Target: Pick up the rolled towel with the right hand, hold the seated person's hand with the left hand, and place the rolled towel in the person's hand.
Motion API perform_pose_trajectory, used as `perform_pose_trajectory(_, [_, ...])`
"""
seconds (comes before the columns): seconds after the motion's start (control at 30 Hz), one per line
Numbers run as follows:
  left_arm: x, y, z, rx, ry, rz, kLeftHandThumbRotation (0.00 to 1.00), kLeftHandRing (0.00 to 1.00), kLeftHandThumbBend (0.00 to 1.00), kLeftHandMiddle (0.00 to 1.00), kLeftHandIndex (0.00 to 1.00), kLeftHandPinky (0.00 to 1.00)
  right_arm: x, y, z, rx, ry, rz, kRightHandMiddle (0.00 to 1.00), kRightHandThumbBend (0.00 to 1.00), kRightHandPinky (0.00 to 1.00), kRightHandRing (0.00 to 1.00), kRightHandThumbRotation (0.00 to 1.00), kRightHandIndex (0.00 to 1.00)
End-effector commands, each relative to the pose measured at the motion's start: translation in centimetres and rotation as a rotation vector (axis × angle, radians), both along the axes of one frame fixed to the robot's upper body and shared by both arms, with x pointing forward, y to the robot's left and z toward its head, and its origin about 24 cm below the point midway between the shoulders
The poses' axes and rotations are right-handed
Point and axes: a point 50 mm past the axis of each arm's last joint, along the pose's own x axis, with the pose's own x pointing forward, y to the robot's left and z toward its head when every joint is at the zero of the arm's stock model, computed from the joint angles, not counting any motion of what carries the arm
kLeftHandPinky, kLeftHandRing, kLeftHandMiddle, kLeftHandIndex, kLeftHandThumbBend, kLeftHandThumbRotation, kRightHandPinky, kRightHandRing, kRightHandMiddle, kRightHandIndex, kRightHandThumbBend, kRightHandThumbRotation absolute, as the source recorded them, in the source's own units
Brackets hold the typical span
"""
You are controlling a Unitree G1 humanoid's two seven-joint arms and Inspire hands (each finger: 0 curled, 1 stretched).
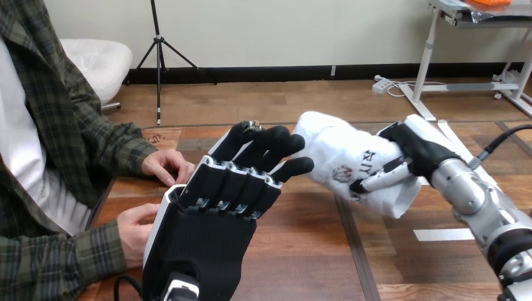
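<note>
A: What stands in the way?
B: The raised left hand (pixel 207 226) stands between the rolled towel (pixel 339 153) and the person's upper hand (pixel 166 166), covering part of the person's lower hand (pixel 133 233).
A: Free room?
B: Bare table (pixel 313 257) beneath the towel.

Centre right: right robot hand (pixel 426 153), fingers curled round the towel (pixel 332 147), above the bench (pixel 301 251). Lower centre: left robot hand (pixel 213 219), raised, fingers loosely extended towards the towel. Left: person's upper hand (pixel 166 166); person's lower hand (pixel 133 232) just beside the left robot hand.

Dark lettering beside a small emblem on the rolled towel (pixel 339 153), none of it legible
</note>
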Motion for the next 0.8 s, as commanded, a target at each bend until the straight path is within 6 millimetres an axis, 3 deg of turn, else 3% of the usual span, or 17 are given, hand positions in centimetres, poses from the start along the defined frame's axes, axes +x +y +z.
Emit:
perform_pose_trajectory(0.0, [-3.4,0.6,-1.0,-0.046,0.091,0.052,0.46,0.87,1.0,0.86,0.86,0.82,1.6,-0.6,5.1,0.08,-0.234,-0.018,0.33,0.76,0.24,0.29,0.0,0.33])
perform_pose_trajectory(0.37, [-3.1,1.0,-0.8,0.016,0.035,0.162,0.51,0.87,1.0,0.87,0.88,0.79,1.4,-1.0,5.4,0.047,-0.263,-0.015,0.32,0.77,0.23,0.27,0.0,0.32])
perform_pose_trajectory(0.6, [-3.2,2.7,0.0,0.333,-0.128,0.441,0.64,0.93,1.0,0.92,0.94,0.87,1.2,-1.2,5.5,0.119,-0.26,-0.02,0.32,0.76,0.22,0.26,0.0,0.31])
perform_pose_trajectory(0.77, [-3.2,3.8,0.7,0.455,-0.173,0.558,0.63,0.95,1.0,0.95,0.98,0.92,1.1,-1.2,5.6,0.133,-0.271,-0.014,0.32,0.74,0.22,0.26,0.0,0.32])
